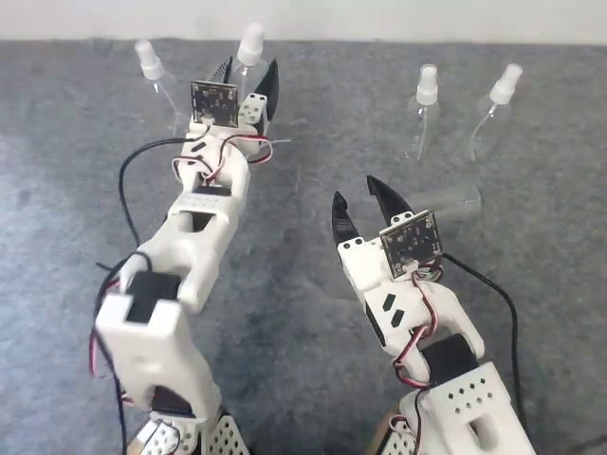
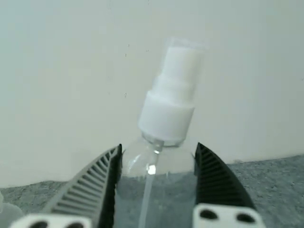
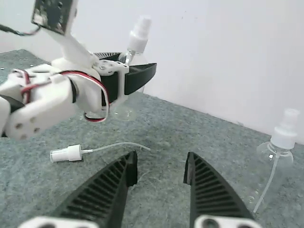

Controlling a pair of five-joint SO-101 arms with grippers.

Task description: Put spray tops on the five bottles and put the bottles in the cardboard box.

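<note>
My left gripper (image 1: 249, 76) is at the back of the grey mat, left of centre, shut on a clear bottle (image 2: 156, 190) that carries a white spray top (image 1: 251, 43). Its black fingers (image 2: 107, 180) press on both sides of the bottle's body. The right wrist view shows that left gripper (image 3: 135, 66) and its bottle (image 3: 128, 102) from the side. A loose spray top (image 3: 71, 153) with a long tube lies on the mat between the arms. My right gripper (image 1: 365, 204) (image 3: 160, 164) hovers open over the middle of the mat with nothing between its fingers.
A third capped bottle (image 1: 150, 62) stands to the left of the held one. Two more capped bottles (image 1: 427, 87) (image 1: 505, 85) stand at the back right. One capped bottle (image 3: 280, 142) is beyond my right gripper. A faint clear shape (image 1: 455, 197) is beside it.
</note>
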